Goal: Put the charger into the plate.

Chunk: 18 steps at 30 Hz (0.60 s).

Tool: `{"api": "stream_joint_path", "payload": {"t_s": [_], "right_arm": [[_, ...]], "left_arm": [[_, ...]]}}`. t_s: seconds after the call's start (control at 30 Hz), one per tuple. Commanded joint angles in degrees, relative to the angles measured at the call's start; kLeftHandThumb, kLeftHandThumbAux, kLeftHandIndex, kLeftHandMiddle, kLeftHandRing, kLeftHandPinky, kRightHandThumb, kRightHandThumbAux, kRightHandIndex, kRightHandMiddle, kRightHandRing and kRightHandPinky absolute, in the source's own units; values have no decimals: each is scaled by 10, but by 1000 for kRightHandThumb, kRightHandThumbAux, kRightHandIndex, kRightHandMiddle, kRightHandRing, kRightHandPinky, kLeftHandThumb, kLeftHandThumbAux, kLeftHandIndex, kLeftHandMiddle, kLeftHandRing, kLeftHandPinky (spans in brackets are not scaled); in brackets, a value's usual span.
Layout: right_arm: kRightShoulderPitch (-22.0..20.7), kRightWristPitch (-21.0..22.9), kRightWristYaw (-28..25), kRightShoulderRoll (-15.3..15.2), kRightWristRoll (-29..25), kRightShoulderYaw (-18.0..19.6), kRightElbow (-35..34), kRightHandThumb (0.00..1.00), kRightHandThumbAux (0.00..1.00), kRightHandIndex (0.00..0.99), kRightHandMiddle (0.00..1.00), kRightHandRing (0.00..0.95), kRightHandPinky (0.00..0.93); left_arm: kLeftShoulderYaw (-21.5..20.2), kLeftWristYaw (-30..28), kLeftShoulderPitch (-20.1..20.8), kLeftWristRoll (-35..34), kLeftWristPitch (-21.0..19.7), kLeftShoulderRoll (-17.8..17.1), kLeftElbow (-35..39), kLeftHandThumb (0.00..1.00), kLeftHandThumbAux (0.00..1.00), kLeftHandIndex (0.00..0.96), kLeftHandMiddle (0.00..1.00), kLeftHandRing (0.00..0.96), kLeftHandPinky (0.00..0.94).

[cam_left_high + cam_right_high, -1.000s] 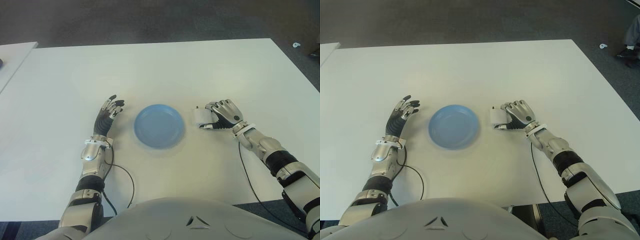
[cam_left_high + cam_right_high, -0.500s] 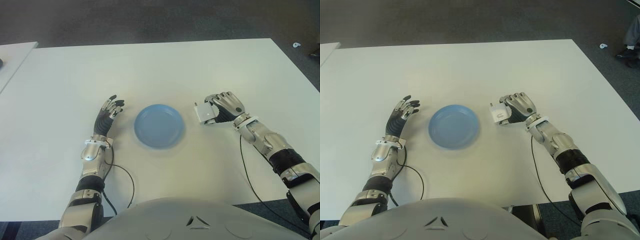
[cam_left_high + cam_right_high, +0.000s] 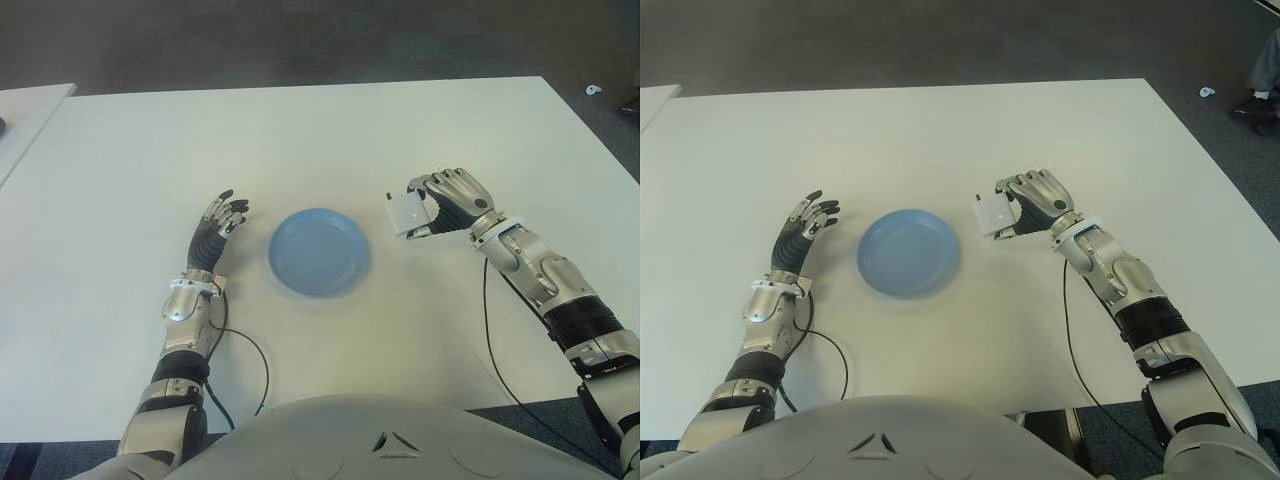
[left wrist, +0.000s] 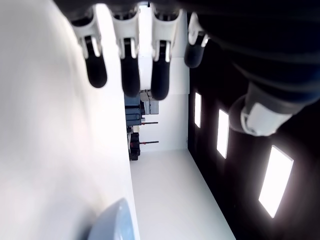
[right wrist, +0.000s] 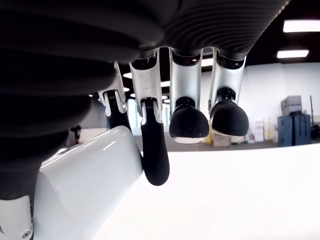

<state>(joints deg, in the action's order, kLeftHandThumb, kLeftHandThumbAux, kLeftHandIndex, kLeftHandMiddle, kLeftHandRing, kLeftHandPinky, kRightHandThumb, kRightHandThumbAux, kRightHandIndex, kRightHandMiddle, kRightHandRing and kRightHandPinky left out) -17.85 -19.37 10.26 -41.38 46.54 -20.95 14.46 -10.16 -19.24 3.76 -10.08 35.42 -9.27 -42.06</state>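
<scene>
A small white charger (image 3: 407, 213) is held off the white table (image 3: 330, 130) by my right hand (image 3: 440, 203), whose fingers curl around it. It hangs to the right of the round blue plate (image 3: 318, 250), apart from the plate's rim. In the right wrist view the charger (image 5: 85, 185) shows as a white block pressed against the fingers (image 5: 155, 150). My left hand (image 3: 215, 232) shows left of the plate with its fingers stretched out and nothing in them; the left wrist view shows those fingertips (image 4: 127, 75) and the plate's edge (image 4: 117, 225).
A black cable (image 3: 250, 370) runs from my left wrist beside the forearm toward the table's near edge, and another (image 3: 495, 340) trails from my right forearm. A second white table's corner (image 3: 25, 105) shows at far left. Dark floor lies beyond the far edge.
My right hand has lifted the charger off the table and carried it up and slightly toward the plate. The left hand and the plate have not moved.
</scene>
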Motion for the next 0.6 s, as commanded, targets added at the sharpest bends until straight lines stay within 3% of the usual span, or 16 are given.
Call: {"api": "stream_joint_path", "payload": {"t_s": [0.03,0.33,0.6], "right_arm": [[6,11,-23,7,-6,14,-20,857,675,405,548,857,831],[10,18,-52,18,-13,31,-45,856,676,403,548,852,824],[-6,2,-24,30,14,22,-38,858,674,407,547,861,836]], "left_arm": [[10,3,-35,8,-50,20,-54,0,475,130,245,237,232],[11,4,-31,9,-58,20,-57,0,481,124,235,231,227],[11,7,-28,11,-60,20,-61,0,484,127,233,229,229]]}}
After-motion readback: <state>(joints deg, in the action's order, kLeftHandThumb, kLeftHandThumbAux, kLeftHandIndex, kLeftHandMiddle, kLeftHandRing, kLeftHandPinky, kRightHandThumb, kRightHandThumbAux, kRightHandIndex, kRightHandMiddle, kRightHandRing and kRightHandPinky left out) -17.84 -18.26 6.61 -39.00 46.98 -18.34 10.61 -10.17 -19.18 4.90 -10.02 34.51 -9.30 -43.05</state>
